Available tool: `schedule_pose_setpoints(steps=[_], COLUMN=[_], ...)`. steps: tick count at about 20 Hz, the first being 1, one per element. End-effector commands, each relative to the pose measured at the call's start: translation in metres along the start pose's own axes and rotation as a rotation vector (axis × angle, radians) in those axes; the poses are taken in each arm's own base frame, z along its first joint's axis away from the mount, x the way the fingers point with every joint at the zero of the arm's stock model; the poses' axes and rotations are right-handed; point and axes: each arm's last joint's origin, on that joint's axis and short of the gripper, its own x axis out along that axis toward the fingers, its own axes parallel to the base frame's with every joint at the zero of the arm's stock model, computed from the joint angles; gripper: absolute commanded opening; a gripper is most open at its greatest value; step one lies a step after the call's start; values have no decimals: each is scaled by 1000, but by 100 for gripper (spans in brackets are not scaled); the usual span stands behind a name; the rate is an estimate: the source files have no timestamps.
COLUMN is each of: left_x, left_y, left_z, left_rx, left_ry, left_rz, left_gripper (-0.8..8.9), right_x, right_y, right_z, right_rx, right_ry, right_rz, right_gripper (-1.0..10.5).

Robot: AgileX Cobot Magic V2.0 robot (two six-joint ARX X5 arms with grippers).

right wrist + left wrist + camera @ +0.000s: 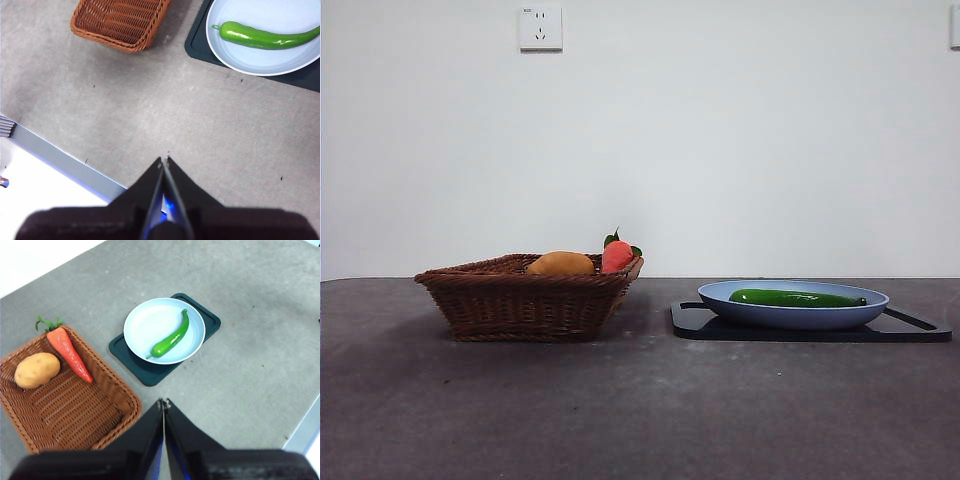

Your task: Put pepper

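On the grey bench (640, 410), 1 wicker basket (525, 300) and 1 blue plate (790, 312) stand apart, the plate seated on 1 dark tray (910, 328) that holds it steady and marks its place. Item 1, the pepper (171, 340): long, glossy, dark green, lying flat across the plate's well with its curved body clear of the rim at each end, stalk end toward the basket side in the front view; nothing touches it. Item 2, the basket: holds 1 carrot (67, 352) with green leaves, leaning against a wall of the basket, and 1 potato (36, 370) resting just beside it; the remaining floor of the basket is bare weave, which suggests it as the likely destination, though the task names none. Item 3, left gripper (163, 402): raised well above the bench near the basket's corner, jaws pressed together, carrying nothing. Item 4, right gripper (164, 160): likewise high over bare bench, well apart from the plate, jaws closed with nothing between them. Neither arm shows in the front view, so both appear to be waiting. Status, as judged: the task is at its outset, the pepper not yet approached; the next move would call for 1 gripper to part its jaws and descend across the pepper's slim middle, where a slick skin may slip.
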Motion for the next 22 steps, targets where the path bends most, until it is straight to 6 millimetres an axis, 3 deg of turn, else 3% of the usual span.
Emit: schedule_pose_setpoints(steps=[1,9,12,14,17,22], left_x=[-1,-2,-5,-21,-64,-132], left_y=[-1,-1,16,29,50,71], left_z=[8,16,23,28,26,-5], left_rx=[4,28,-5,12,-32,-39], left_ry=[-48,-130,-211,-307,-457,-594], left_rz=[-4,2,179,238,357,491], left_gripper=[8,8,8,8,8,8], right_x=[-2,-2,-2,-2,-2,-2], right_y=[2,2,2,2,2,2], right_z=[4,4,4,4,4,4], right_rx=[-5,-5,-5,-5,-6,-5], right_ry=[-17,-17,-17,-18,-18,-18], right_rz=[0,0,0,0,0,0], right_gripper=[11,11,11,11,11,11])
